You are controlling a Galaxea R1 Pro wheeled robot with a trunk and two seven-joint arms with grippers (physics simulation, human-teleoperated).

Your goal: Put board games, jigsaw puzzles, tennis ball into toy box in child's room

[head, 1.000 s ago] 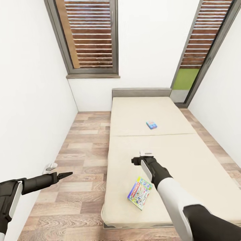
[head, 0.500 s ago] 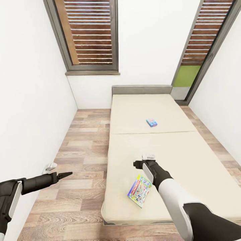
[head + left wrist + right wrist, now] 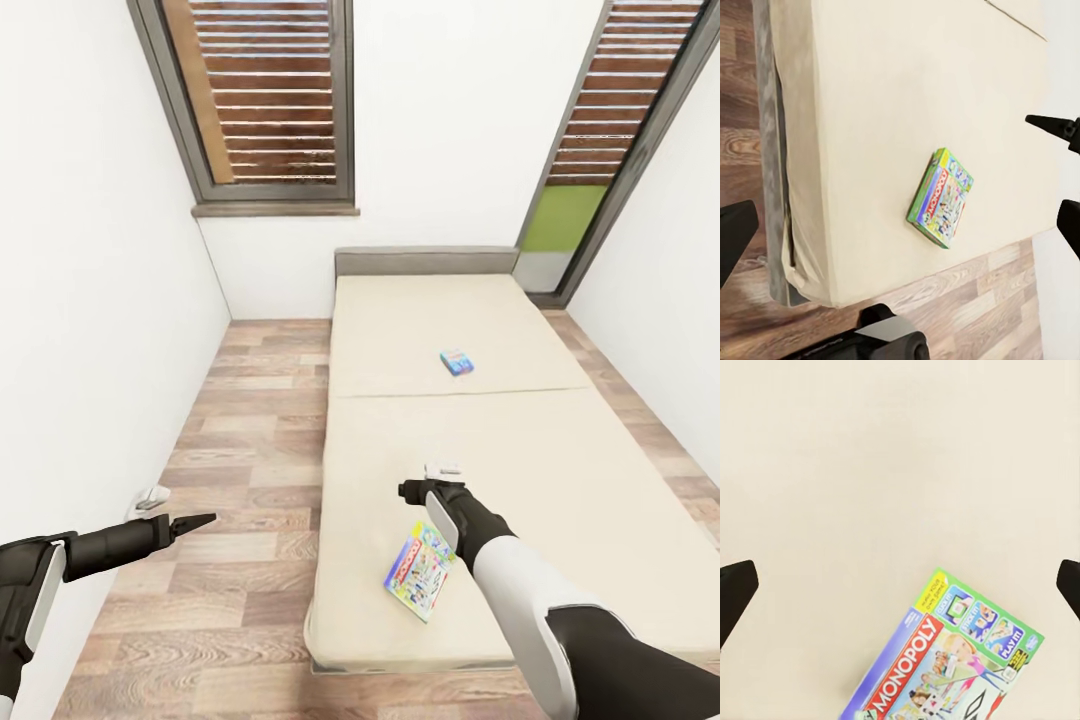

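Two board games lie on the beige bed. The larger board game, with a green edge and a Monopoly lid, rests near the bed's foot. The small blue board game sits mid-bed, nearer the headboard. My right gripper hangs open above the mattress just beyond the larger game, touching nothing. My left gripper is open over the floor left of the bed. The table, toy box, jigsaw puzzles and tennis ball are out of view.
A strip of wood-plank floor runs between the white left wall and the bed. Dark-framed windows stand behind the grey headboard. The small white thing by the wall is part of my left wrist.
The head view has tilted a little, shifting the whole picture. My right gripper has dropped slightly closer to the larger board game. The left arm has held still.
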